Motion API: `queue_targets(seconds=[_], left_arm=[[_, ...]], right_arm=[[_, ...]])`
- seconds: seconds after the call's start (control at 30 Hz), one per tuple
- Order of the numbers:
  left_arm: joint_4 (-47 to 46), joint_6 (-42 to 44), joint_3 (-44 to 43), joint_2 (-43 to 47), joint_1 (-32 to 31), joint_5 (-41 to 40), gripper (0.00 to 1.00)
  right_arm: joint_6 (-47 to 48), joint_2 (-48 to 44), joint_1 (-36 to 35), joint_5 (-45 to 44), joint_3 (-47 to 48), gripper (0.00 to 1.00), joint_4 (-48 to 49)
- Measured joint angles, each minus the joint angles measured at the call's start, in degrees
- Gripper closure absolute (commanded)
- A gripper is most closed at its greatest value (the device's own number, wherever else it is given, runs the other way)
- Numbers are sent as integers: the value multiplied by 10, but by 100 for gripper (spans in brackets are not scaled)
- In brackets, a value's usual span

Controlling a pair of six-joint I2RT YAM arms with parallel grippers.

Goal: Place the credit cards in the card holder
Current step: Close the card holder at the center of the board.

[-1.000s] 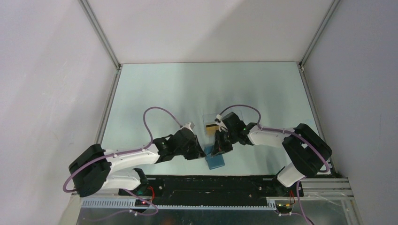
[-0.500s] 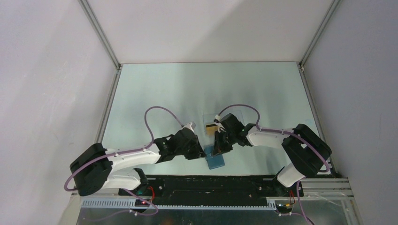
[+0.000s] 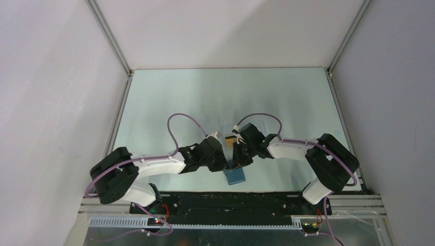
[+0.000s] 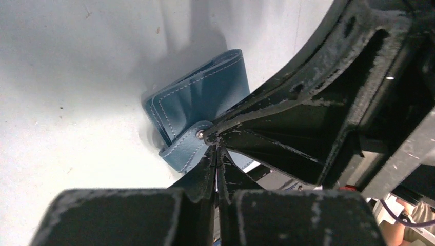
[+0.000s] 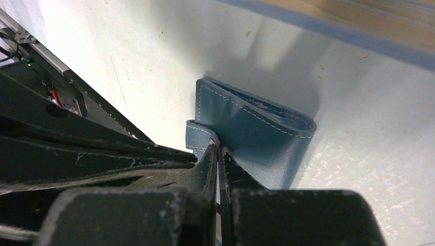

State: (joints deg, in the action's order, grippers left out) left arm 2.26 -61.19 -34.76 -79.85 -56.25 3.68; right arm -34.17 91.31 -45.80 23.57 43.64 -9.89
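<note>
The blue card holder (image 3: 237,177) lies near the table's front edge, between both grippers. It sits folded with its near side tipped up (image 5: 261,133), and its clasp tab (image 4: 182,149) is closed over the front. My right gripper (image 5: 219,149) is shut on the cover's edge at the tab. My left gripper (image 4: 216,152) is shut, tips touching the tab beside the right fingers (image 4: 308,118); nothing clearly sits between its jaws. An orange-gold credit card (image 3: 231,139) with a black stripe lies just behind the grippers.
A clear plastic box (image 3: 247,127) holds the card, close behind both wrists. The black base rail (image 3: 225,201) runs along the near edge just below the card holder. Metal frame posts (image 3: 120,110) border the table.
My left arm has swung right to the card holder and its jaws have closed. The right gripper stays shut at the holder, shifted slightly left.
</note>
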Motion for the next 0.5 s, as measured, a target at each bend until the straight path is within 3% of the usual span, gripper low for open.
queue_targets(seconds=[0.2,0.37,0.5], left_arm=[[0,-4,-1,-19,0,-2,94],[0,-10,0,-19,0,-16,84],[0,-15,0,-17,3,-32,85]], right_arm=[[-1,-8,-3,-6,1,100,-11],[-2,-28,-4,-13,0,100,-37],[-3,-30,-4,-13,0,100,-47]])
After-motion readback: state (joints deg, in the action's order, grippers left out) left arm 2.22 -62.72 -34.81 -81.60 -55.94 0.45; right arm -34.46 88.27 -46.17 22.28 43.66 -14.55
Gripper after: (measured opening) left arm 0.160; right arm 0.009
